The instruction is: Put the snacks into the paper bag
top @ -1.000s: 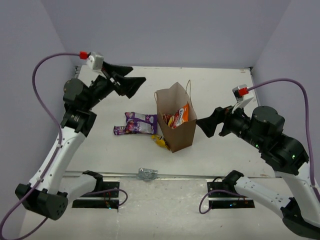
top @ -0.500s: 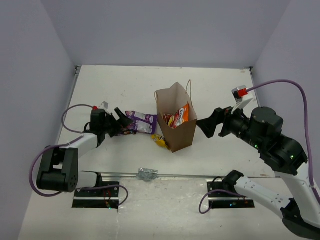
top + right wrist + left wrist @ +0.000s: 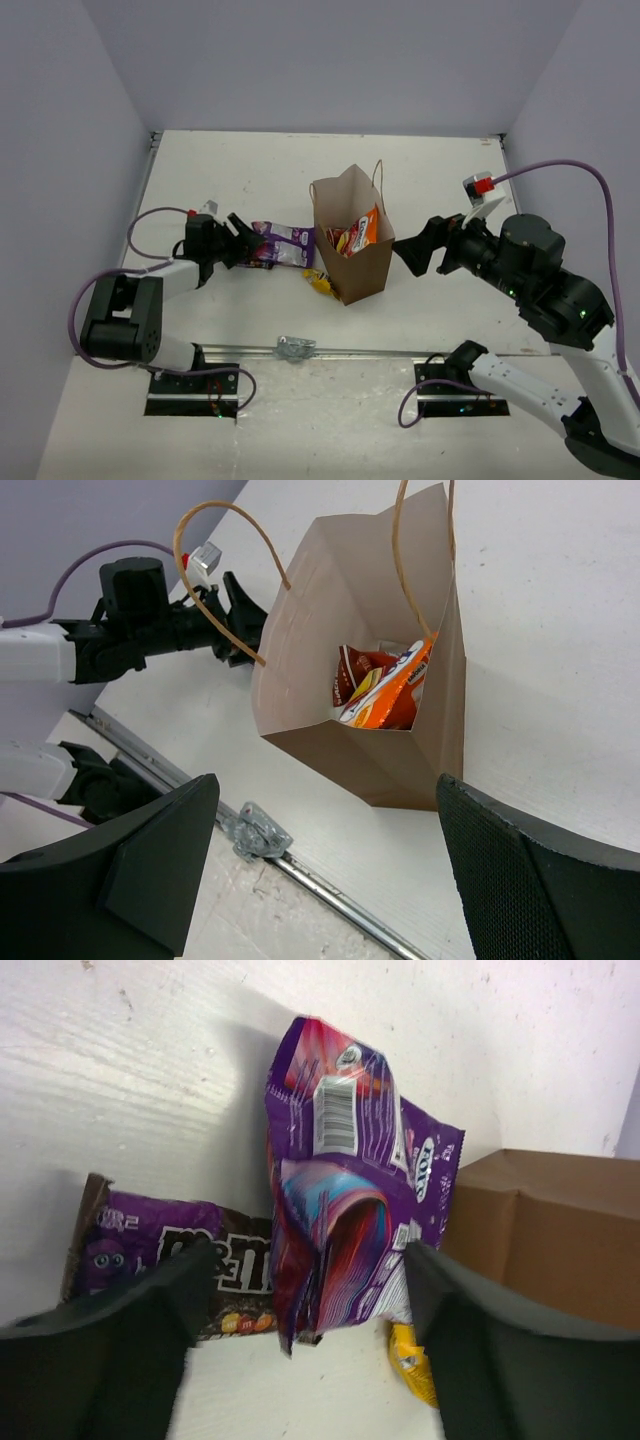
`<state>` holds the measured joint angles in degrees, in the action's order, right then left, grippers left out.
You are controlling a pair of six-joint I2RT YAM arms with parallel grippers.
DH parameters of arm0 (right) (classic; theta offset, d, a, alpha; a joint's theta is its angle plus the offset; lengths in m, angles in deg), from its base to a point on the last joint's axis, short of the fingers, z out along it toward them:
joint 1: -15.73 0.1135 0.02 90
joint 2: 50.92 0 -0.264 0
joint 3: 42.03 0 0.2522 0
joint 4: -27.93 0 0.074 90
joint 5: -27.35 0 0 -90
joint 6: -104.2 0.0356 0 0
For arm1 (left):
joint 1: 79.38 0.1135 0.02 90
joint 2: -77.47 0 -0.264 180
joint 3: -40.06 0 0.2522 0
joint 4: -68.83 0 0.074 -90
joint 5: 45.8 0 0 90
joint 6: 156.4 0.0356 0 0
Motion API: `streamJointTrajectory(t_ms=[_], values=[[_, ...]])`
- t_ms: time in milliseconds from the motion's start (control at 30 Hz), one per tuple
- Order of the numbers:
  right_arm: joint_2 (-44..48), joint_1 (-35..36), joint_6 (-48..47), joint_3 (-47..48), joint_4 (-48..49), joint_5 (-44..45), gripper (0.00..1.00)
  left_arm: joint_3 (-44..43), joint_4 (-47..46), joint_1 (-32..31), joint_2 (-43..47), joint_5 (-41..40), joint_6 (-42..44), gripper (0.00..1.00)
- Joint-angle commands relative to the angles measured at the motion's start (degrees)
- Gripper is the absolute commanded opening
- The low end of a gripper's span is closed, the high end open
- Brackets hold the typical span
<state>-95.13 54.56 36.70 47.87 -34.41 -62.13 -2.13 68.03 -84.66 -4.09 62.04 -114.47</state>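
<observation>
The brown paper bag point(image 3: 362, 272) stands upright mid-table, holding an orange packet point(image 3: 366, 230) and a red one point(image 3: 352, 670). A glossy purple packet point(image 3: 288, 243) lies left of it, partly over a purple-and-brown M&M's packet point(image 3: 150, 1250). A small yellow piece point(image 3: 318, 283) lies at the bag's foot. My left gripper point(image 3: 240, 243) is low on the table, open, its jaws either side of the purple packet's point(image 3: 350, 1190) near end, touching nothing. My right gripper point(image 3: 415, 250) is open and empty, in the air right of the bag point(image 3: 360, 750).
A crumpled silver piece point(image 3: 295, 347) sits on the metal rail along the table's near edge, also in the right wrist view point(image 3: 255, 832). Purple walls close the table at left, back and right. The left arm's cable point(image 3: 150, 225) loops beside it.
The left arm has swung down from high at the back left to table level beside the purple packets, then edged slightly closer. The right arm and bag have not moved.
</observation>
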Motion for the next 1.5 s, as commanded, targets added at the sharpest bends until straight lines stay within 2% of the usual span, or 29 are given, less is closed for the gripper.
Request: streamJointTrajectory(t_ms=[0,33,67,100,200,300,433,533,667,767,833,900,1133,1167,1267,1300,1467], values=[[0.26,-0.24,0.44,0.68,1.73,0.63,0.92,-3.03,-5.73,-1.05,-3.95,3.06,-1.41,0.69],[0.26,-0.24,0.35,0.68,1.73,0.63,0.92,-3.91,-6.61,-1.83,-5.35,3.68,-1.5,0.27],[0.17,-0.33,0.44,0.85,1.64,0.63,0.92,-4.18,-7.22,-2.1,-5.71,4.3,-1.93,0.03],[0.17,-0.33,0.35,0.77,1.73,0.63,0.93,-4.27,-7.14,-2.28,-5.54,4.04,-2.2,0.0],[0.17,-0.33,0.44,0.85,1.64,0.54,0.93,-4.01,-3.99,-2.46,-0.2,0.45,-1.06,0.0],[0.08,-0.42,0.26,0.94,1.64,0.63,0.93,-5.41,1.46,-2.46,12.95,-3.25,1.92,0.0],[-0.35,-0.51,0.17,1.38,1.64,0.54,0.93,-11.81,6.3,-2.46,23.27,1.55,5.96,0.0],[-0.53,-0.51,0.26,1.47,1.64,0.37,0.93,-17.79,4.65,-2.46,29.34,8.14,9.12,0.0],[-0.44,-0.6,0.26,1.56,1.64,0.28,0.93,-20.53,-5.87,-2.46,35.85,10.98,13.35,0.0],[-0.79,-0.51,-0.18,1.99,1.64,0.8,0.93,-25.78,-10.2,-2.46,33.06,15.36,13.19,0.0],[-1.14,-0.68,-0.44,3.13,1.21,1.33,0.93,-33.66,-10.31,-2.46,26.91,20.18,10.22,0.0],[-1.23,-0.77,-0.44,3.66,1.03,0.98,0.93,-37.56,-10.66,-2.54,22.78,20.39,7.13,0.0],[-0.88,-0.86,-0.18,3.4,1.03,1.24,0.93,-48.82,-1.01,-5.96,18.72,9.95,2.55,0.0],[-0.8,-0.86,-0.09,3.4,1.03,1.33,0.93,-51.35,3.36,-7.02,18.28,8.19,3.07,0.0],[-0.71,-0.86,0.09,3.67,1.03,1.51,0.93,-55.32,12.01,-14.56,17.23,-2.09,6.76,0.0],[-0.71,-0.86,0.17,3.67,1.03,1.68,0.93,-56.29,12.54,-18.15,16.88,-3.51,7.03,0.0],[-0.62,-0.95,0.44,3.75,1.03,1.51,0.93,-58.5,16.65,-27.58,14.41,-9.75,7.47,0.0]])
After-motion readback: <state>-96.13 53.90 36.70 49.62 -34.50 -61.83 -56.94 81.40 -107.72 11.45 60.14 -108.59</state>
